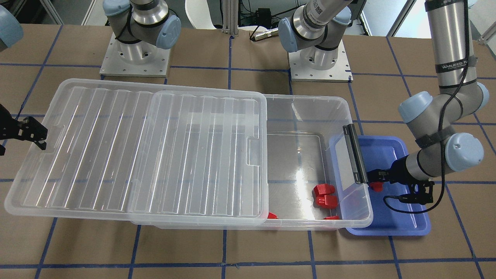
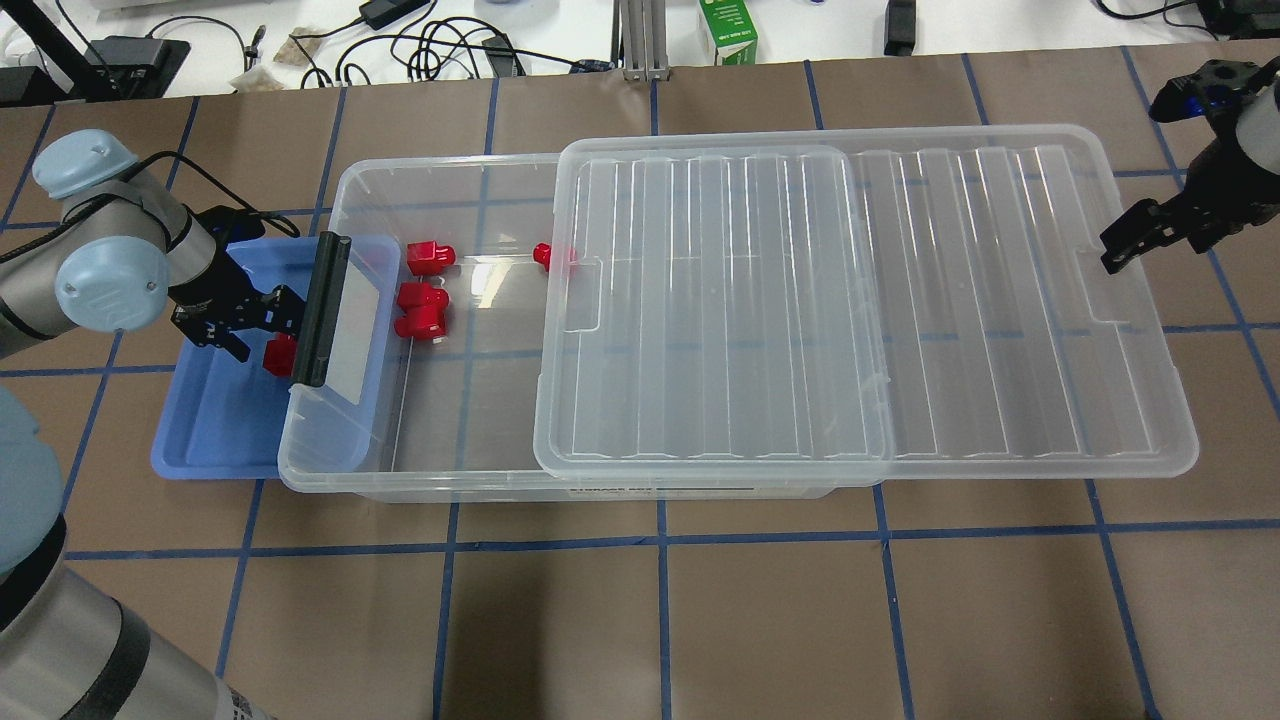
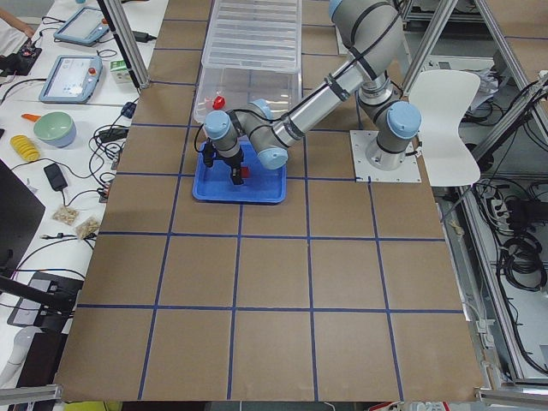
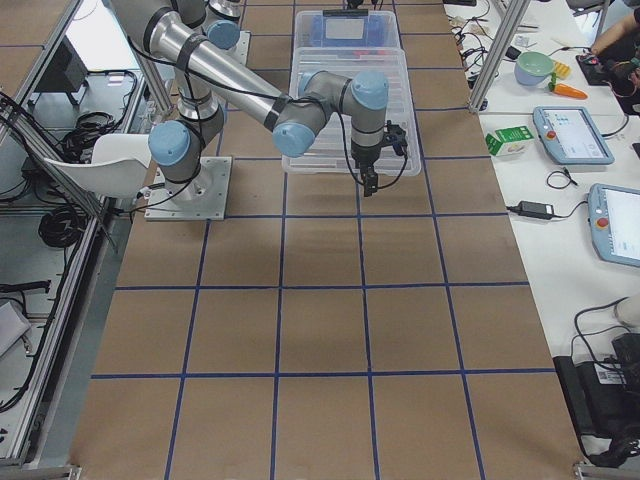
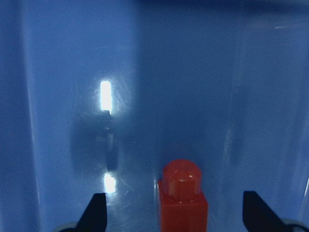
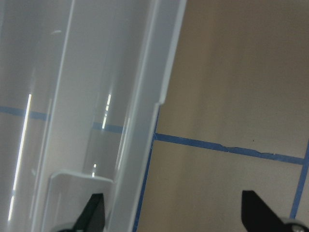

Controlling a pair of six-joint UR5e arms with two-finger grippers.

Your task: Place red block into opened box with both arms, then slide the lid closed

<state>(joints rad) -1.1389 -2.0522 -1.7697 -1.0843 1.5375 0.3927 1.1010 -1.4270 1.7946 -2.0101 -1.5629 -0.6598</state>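
A red block lies on the floor of the blue tray, between the wide-apart fingers of my left gripper, which is open and not touching it. The same block sits beside the box's black clip bar. The clear box holds several red blocks in its uncovered end. Its lid is slid far off toward the robot's right. My right gripper hovers open just past the lid's far end, holding nothing.
The blue tray is tucked under the box's clip end. Cables, a green carton and gear lie beyond the table's far edge. The two arm bases stand behind the box.
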